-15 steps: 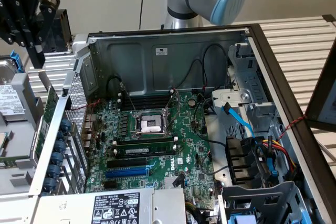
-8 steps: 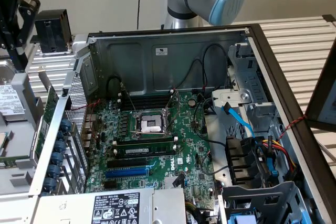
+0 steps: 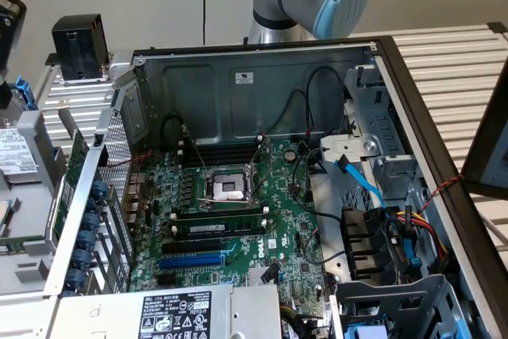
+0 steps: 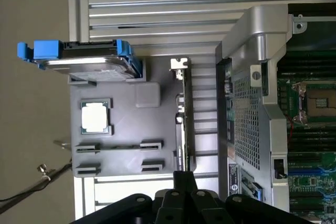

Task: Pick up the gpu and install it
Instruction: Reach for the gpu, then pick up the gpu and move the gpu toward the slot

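Note:
The gpu (image 4: 185, 121) stands on edge in a slot of the grey parts tray (image 4: 123, 145), seen edge-on as a thin dark strip with its silver end bracket (image 4: 179, 65) at one end. My gripper (image 4: 184, 178) hangs well above the tray, over the end of the card away from the bracket. Its black fingers are shut together with nothing visibly between them. The open computer case holds the green motherboard (image 3: 238, 220), whose blue expansion slot (image 3: 190, 261) has nothing in it.
On the tray lie a hard drive in a blue caddy (image 4: 84, 59) and a processor chip (image 4: 95, 117). The case's perforated metal side wall (image 4: 247, 114) rises right beside the tray. A memory stick (image 3: 218, 228), cables (image 3: 361, 184) and a drive cage (image 3: 397, 299) crowd the case.

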